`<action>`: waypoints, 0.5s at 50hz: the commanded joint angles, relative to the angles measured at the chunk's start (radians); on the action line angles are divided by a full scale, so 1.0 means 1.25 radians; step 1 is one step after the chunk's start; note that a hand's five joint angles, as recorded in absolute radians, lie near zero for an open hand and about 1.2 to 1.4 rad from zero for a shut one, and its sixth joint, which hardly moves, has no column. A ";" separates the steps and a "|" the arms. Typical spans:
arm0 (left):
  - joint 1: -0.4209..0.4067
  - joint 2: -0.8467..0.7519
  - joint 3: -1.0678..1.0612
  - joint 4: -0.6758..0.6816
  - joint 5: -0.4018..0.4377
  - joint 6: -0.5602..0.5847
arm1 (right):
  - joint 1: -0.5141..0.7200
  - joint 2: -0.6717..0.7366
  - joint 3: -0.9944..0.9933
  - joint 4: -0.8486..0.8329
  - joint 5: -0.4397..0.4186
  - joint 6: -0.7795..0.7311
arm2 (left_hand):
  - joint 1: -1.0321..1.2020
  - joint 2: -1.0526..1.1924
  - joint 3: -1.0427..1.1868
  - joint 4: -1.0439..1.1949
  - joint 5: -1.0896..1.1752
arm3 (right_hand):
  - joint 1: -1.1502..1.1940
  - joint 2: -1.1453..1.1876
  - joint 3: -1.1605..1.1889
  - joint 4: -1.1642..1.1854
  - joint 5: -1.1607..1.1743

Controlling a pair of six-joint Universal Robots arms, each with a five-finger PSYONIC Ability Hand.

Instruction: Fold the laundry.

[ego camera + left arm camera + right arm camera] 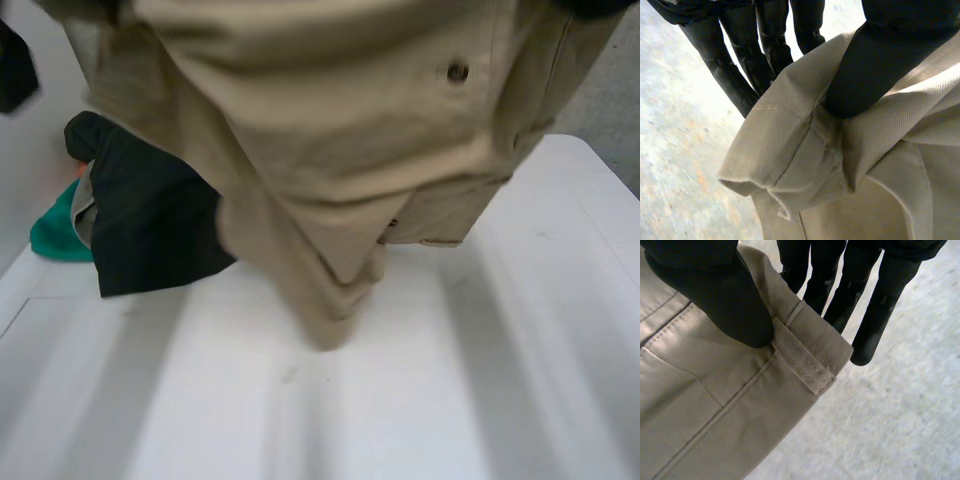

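Trousers [340,130] hang above the worktop [450,400], leg end pinched thumb-to-fingers by left robot hand [875,70] and waistband by right robot hand [715,295]; the spreading step, seemingly, so laying them flat comes next

I see the white desk [450,400] with a smooth, matt top. A small faint mark [288,375] sits on it toward the near edge, about midway between the left and right edges. The far right corner is rounded, and beyond it I make out grey speckled floor [615,95].
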 commanded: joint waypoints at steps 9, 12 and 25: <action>0.048 -0.126 0.086 -0.082 0.104 -0.055 | -0.008 0.064 -0.006 -0.018 0.002 0.059 | 0.209 0.162 0.167 0.161 0.183 | 0.226 0.179 0.173 0.166 0.179; 0.049 -0.214 0.096 -0.088 0.115 -0.043 | -0.001 0.133 0.005 -0.022 0.006 0.059 | 0.209 0.162 0.167 0.161 0.183 | 0.226 0.179 0.173 0.166 0.179; 0.027 -0.502 0.428 0.174 0.032 0.096 | 0.035 0.409 -0.152 -0.403 0.163 0.036 | 0.209 0.162 0.167 0.161 0.183 | 0.226 0.179 0.173 0.166 0.179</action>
